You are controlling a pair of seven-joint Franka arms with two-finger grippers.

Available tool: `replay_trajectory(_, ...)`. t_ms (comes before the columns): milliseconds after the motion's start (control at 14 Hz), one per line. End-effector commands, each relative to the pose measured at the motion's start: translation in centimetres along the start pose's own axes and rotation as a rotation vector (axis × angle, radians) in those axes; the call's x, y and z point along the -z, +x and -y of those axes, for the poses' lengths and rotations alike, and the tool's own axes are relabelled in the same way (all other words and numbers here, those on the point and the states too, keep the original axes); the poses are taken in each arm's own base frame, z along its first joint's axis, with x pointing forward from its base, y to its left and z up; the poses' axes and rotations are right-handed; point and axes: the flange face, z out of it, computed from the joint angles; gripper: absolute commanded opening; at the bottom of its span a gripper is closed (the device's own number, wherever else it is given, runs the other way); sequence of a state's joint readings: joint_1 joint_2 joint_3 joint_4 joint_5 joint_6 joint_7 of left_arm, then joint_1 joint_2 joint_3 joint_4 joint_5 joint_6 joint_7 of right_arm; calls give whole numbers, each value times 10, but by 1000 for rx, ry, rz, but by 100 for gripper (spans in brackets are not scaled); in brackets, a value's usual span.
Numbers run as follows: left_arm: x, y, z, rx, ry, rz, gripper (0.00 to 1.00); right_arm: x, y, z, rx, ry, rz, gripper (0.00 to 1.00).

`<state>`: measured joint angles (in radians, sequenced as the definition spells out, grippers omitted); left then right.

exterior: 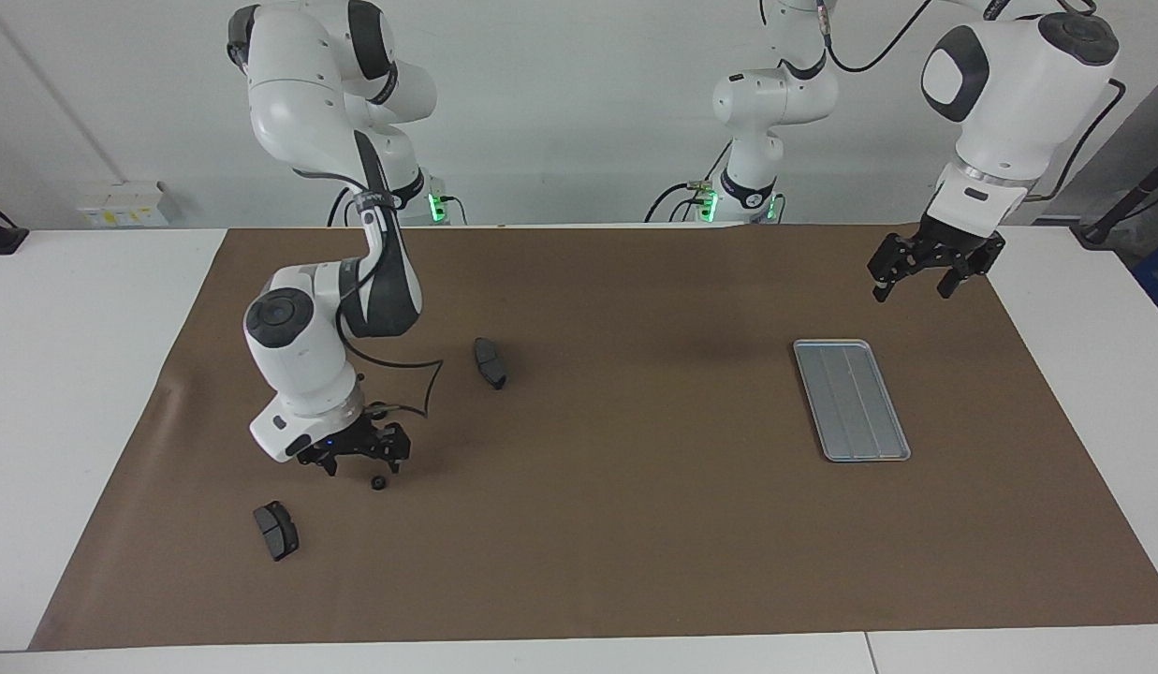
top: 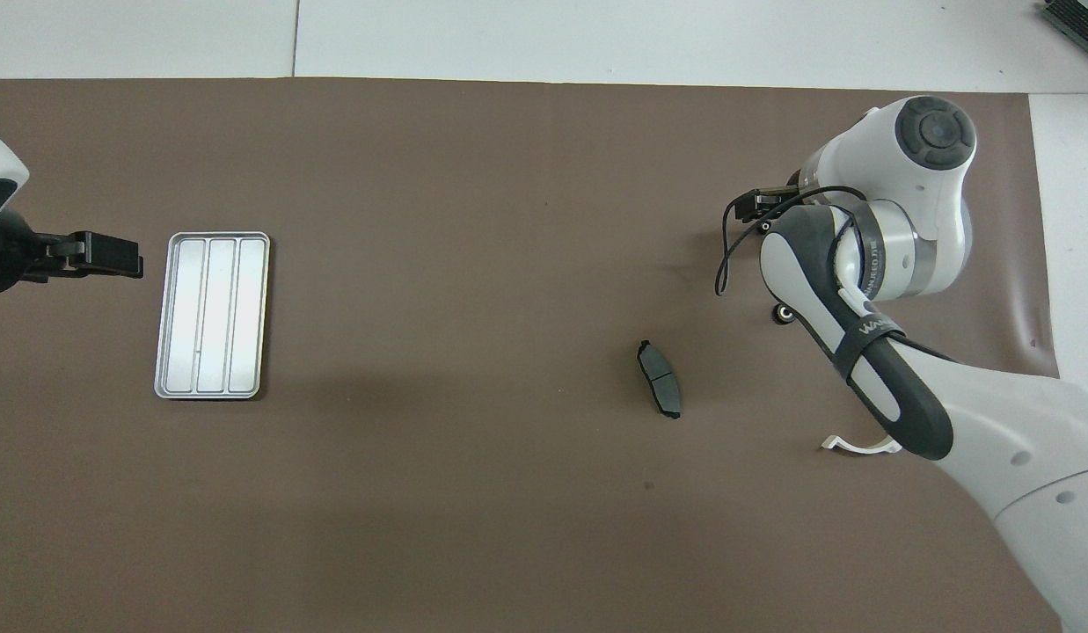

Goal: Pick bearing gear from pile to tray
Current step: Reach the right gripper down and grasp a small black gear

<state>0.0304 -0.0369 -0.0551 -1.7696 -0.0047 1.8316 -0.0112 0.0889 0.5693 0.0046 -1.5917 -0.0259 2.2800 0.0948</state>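
The pile lies toward the right arm's end of the brown mat. One small black bearing gear (exterior: pixel 378 483) shows on the mat just beside my right gripper (exterior: pixel 361 462), which hangs low over the pile, open and holding nothing. Another gear (top: pixel 783 315) peeks out from under the right arm in the overhead view. The arm hides the other parts near it. The silver-grey tray (exterior: pixel 852 401) (top: pixel 212 315) lies bare toward the left arm's end. My left gripper (exterior: pixel 925 274) (top: pixel 113 255) waits open in the air beside the tray.
One dark grey brake pad (exterior: pixel 490 362) (top: pixel 659 379) lies toward the middle of the mat. A second brake pad (exterior: pixel 276 530) lies farther from the robots than the gear. The white curved bracket (top: pixel 847 447) is mostly covered by the right arm.
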Motion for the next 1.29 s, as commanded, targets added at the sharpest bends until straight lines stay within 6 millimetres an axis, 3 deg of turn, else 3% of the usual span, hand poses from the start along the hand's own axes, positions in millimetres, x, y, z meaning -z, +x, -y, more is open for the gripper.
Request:
replay_trajectory(0,2,-5,1,2,4,-2,100,0,7,-2,-15,-1,-12,100)
replay_trajectory(214,2,-5,1,2,4,-2,100,-17,-6,-3,-12,3,7,100)
replay_trajectory(429,2,-5,1,2,2,-2,100,-24,-15,-3,-2,1,30,72)
replay_trajectory(786,2,-5,1,2,2,-2,100,-25,-16,-3,-2,1,32,48)
replay_trajectory(1214,2,-5,1,2,2,-2,100,-29,-17,0,-8,6,-3,48)
